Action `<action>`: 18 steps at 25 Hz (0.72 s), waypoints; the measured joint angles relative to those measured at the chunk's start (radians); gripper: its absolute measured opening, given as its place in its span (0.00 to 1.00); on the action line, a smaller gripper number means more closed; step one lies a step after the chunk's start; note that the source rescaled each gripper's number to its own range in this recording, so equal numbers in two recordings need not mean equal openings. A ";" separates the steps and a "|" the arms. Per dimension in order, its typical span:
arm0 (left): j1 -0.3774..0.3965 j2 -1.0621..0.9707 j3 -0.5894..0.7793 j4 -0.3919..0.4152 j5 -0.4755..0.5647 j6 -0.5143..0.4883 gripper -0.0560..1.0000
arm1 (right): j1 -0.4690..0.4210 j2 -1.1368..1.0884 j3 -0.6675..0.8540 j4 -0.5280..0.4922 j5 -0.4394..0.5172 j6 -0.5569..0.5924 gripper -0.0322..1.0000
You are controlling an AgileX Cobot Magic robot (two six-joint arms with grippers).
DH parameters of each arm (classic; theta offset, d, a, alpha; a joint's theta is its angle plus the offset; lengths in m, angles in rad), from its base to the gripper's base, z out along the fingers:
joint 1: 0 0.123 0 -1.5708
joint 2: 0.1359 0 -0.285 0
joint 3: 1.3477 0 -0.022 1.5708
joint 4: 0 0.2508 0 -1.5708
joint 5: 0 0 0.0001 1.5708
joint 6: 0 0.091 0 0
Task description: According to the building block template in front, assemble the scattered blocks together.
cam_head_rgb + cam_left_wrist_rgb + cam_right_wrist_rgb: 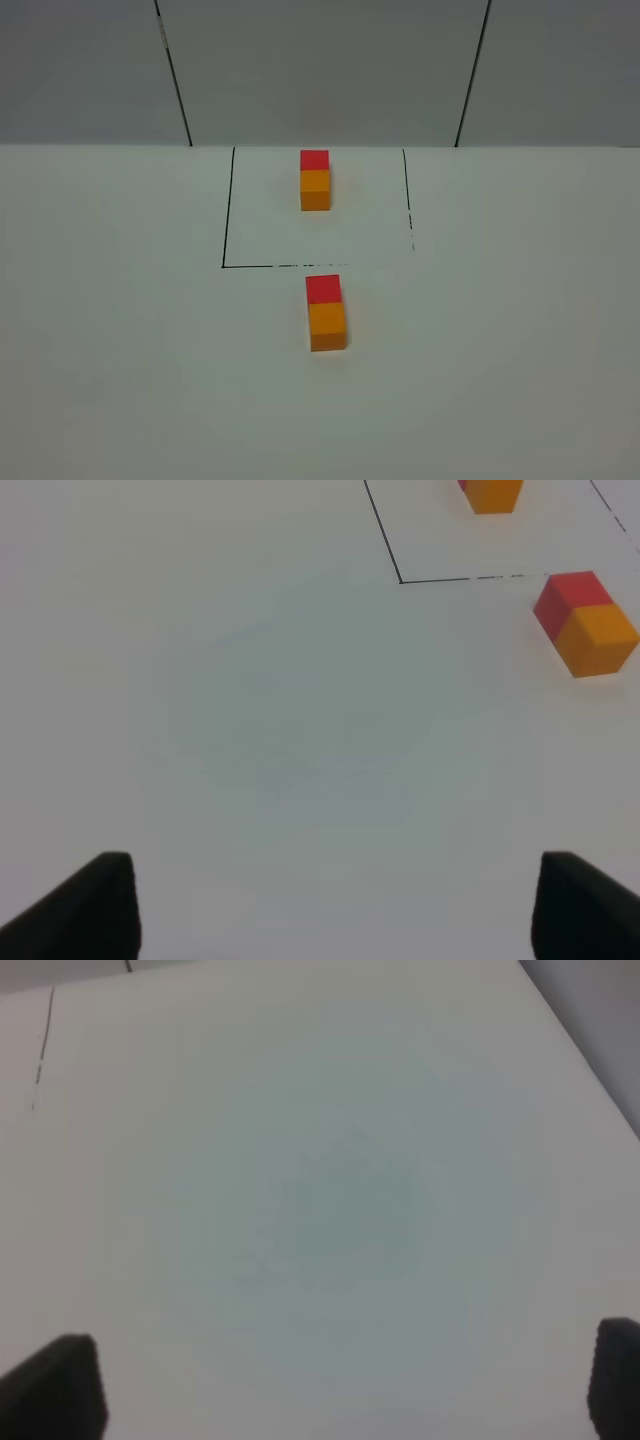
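We see a plain white table. A thin black square outline is drawn at its far middle, holding a small red-and-orange block pair. Just outside the outline's near edge lie a red cube and an orange cube, touching.

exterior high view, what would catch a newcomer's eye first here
Two bright red-and-orange block pairs stand out on the pale table. One pair sits inside the thin black square at the far side; the other pair sits just outside that square's near line, red cube touching orange cube in the same arrangement. No gripper shows in this view.
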 joint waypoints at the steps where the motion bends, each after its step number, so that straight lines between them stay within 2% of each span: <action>1: 0.000 0.000 0.000 0.000 0.000 0.000 0.69 | 0.000 0.000 0.000 0.000 0.000 0.000 0.93; 18: 0.000 0.000 0.000 0.000 0.000 0.000 0.69 | 0.000 0.000 0.000 0.000 0.000 0.000 0.90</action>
